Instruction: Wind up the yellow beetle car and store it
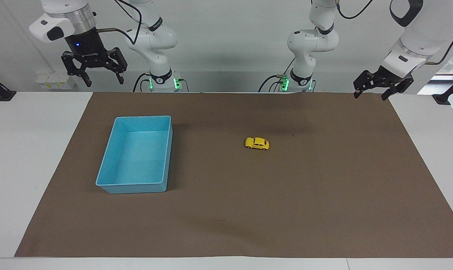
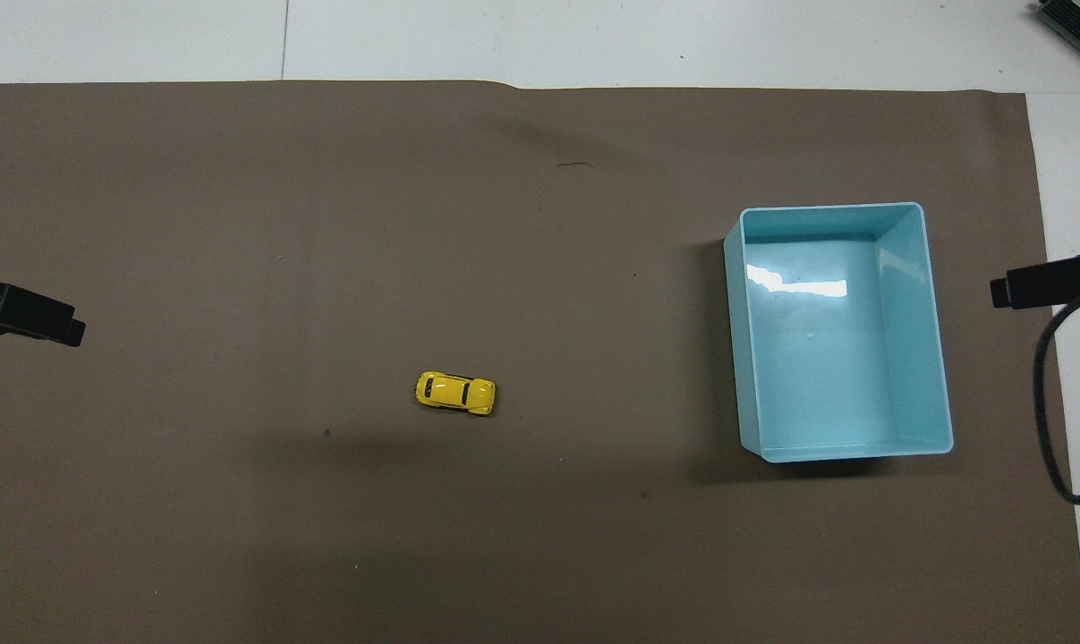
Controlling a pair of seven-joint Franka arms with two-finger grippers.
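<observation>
The yellow beetle car (image 1: 257,143) stands on its wheels on the brown mat, near the middle of the table; it also shows in the overhead view (image 2: 455,393). The empty blue bin (image 1: 143,117) sits beside it toward the right arm's end, and it shows in the overhead view too (image 2: 830,207). My left gripper (image 1: 369,96) is open and empty, raised over the middle of the mat's edge at the left arm's end; its tip shows in the overhead view (image 2: 29,315). My right gripper (image 1: 103,81) is open and empty, raised at the right arm's end, and waits; its tip (image 2: 1041,282) shows overhead.
The brown mat (image 1: 324,195) covers most of the white table (image 1: 20,150). A black cable (image 2: 1045,411) hangs by the right gripper. Black clamp arms stand at both table ends (image 1: 1,92).
</observation>
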